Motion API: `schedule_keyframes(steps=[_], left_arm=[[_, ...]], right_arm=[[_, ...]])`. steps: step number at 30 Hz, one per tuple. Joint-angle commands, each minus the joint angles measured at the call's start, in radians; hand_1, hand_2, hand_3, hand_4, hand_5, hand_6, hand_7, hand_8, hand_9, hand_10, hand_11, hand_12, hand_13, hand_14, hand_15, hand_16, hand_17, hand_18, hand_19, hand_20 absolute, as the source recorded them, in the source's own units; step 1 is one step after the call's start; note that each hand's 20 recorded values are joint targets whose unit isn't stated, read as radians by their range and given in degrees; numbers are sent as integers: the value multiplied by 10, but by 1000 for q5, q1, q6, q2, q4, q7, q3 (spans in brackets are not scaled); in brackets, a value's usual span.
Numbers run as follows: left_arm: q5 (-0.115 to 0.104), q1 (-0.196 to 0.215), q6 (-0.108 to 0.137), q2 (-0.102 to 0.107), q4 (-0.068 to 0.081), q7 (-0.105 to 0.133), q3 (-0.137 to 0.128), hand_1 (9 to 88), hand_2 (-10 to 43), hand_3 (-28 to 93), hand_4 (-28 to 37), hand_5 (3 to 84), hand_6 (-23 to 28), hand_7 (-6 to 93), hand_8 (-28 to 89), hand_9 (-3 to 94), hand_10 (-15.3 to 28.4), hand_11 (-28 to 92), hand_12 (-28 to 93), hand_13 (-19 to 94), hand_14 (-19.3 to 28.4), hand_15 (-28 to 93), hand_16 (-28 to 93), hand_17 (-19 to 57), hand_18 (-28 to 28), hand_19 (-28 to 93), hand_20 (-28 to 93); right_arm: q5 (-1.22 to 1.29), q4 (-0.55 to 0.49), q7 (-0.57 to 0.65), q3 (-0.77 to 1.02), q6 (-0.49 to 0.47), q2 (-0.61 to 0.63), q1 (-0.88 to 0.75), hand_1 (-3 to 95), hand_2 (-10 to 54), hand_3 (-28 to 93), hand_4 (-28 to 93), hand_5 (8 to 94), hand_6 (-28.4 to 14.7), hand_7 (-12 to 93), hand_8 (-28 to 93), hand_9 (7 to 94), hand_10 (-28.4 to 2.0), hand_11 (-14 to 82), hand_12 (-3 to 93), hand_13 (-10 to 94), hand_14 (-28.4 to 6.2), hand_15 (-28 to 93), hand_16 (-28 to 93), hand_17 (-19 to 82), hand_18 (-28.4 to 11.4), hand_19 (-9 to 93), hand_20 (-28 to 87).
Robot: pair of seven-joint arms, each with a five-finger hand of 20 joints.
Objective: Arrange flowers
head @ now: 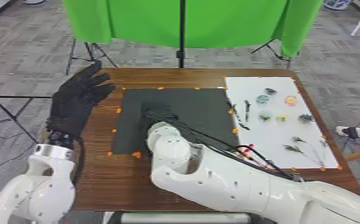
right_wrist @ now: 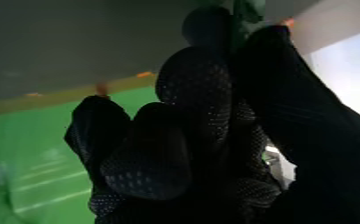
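In the head view, the right hand (head: 159, 111) is over the dark mat (head: 132, 127), black glove on black, so its outline is hard to make out. In the right wrist view, the right hand (right_wrist: 199, 95) pinches a green piece (right_wrist: 251, 9) between thumb and finger; the piece is cut off by the picture's edge, and its full shape cannot be told. The left hand (head: 77, 97) is raised beside the mat at the left side of the bench (head: 185, 77), fingers loosely spread.

On the white sheet (head: 239, 90), right of the mat, lie 2 dark twigs (head: 247, 109), an orange flower (head: 290, 100), a bluish rosette (head: 263, 99), other small heads (head: 304, 118) and thin sprigs (head: 297, 140). The right arm and its cables hide part of the mat and the sheet's near left corner. A red-and-white thing (head: 246, 148) beside the cables is too small to identify.
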Motion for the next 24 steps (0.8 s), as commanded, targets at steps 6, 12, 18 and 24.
schedule_keyframes(steps=[6,12,18,24], left_arm=[[-2,-36,-15,-10,16,-1,15,248,48,799,-230,397,95,109,-85,333,191,240,120,251,276,538,-76,-75,284,510,204],[-6,-29,-9,-7,14,7,17,248,48,800,-229,397,95,109,-84,333,191,241,121,250,277,539,-77,-75,284,510,204],[-8,136,47,-22,-58,-9,-67,250,49,800,-230,397,95,111,-84,334,192,243,121,252,276,539,-77,-75,284,510,204],[-20,266,70,-22,-111,20,-134,251,51,798,-229,400,97,113,-85,335,193,245,120,253,276,542,-78,-75,284,512,207]], right_arm=[[70,-21,-22,53,-110,-22,-8,453,-21,727,-282,927,-8,152,14,909,-125,548,215,851,-125,786,185,504,-266,932,625],[93,-34,-34,63,-145,-20,-17,448,-13,716,-282,918,-6,143,0,908,-129,536,220,840,-130,788,188,485,-269,932,625],[-103,-110,-101,195,-209,-54,-202,393,12,743,-280,912,-6,137,-74,907,-125,532,221,837,-131,788,185,484,-271,932,619],[-159,-181,-119,226,-237,-29,-293,357,11,741,-268,888,-22,138,-128,894,-126,537,222,831,-130,793,185,486,-275,932,622]])
